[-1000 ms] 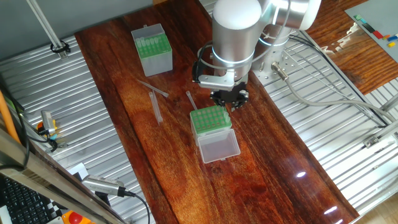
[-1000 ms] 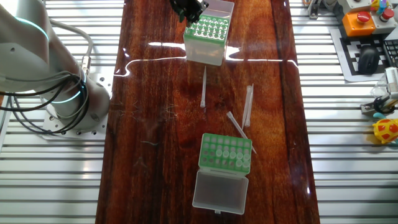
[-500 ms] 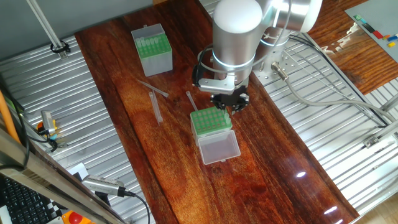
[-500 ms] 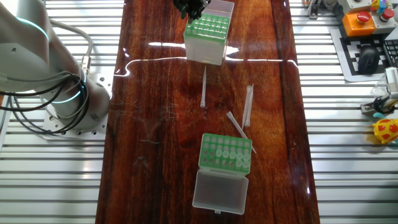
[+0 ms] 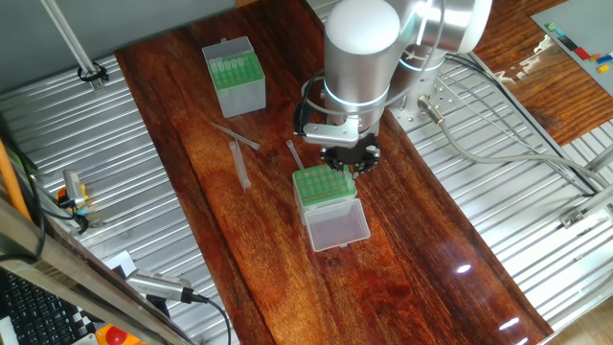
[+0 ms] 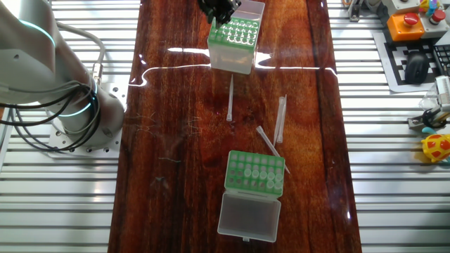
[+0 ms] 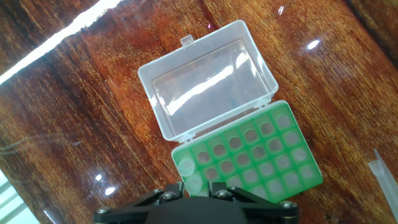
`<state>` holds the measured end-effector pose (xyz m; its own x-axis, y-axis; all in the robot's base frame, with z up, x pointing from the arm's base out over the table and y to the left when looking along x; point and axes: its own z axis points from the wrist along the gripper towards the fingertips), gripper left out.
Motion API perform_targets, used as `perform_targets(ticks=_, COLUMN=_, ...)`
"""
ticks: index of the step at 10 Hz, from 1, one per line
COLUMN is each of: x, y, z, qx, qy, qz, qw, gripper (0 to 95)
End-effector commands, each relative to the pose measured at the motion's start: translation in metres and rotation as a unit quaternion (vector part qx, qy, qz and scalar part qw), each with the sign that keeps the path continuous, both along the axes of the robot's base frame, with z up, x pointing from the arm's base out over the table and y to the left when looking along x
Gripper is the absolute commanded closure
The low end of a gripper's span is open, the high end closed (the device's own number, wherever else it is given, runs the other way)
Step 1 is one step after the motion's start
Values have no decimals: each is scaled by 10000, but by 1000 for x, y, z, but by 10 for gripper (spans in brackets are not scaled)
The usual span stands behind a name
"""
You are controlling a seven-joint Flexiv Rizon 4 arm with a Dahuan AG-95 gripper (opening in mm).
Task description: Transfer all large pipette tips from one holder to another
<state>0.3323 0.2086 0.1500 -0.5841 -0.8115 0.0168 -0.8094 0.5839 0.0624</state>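
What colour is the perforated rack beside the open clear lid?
Green rack; lid is clear. Hand view shows it best.

The gripper (image 5: 346, 159) hangs over a green-topped translucent box; another such box stands well apart, loose pale tapered tips (image 5: 240, 163) lying between.

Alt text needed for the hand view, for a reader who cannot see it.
Seen from above, a green rack with a grid of holes tops a translucent box on a dark wooden table, its hinged clear lid folded open beside it. The dark gripper base fills the bottom edge, just over the rack's corner.

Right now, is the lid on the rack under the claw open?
Open: the clear lid lies flat beside the green rack.
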Motion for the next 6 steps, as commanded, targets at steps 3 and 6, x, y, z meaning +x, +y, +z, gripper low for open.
perform_targets(ticks=3, x=0, y=0, z=0, qx=-16, qy=-18, qz=-61, qw=10000, gripper=760)
perform_targets(ticks=6, x=0, y=0, z=0, qx=-12, qy=-35, qz=-103, qw=9999, gripper=950)
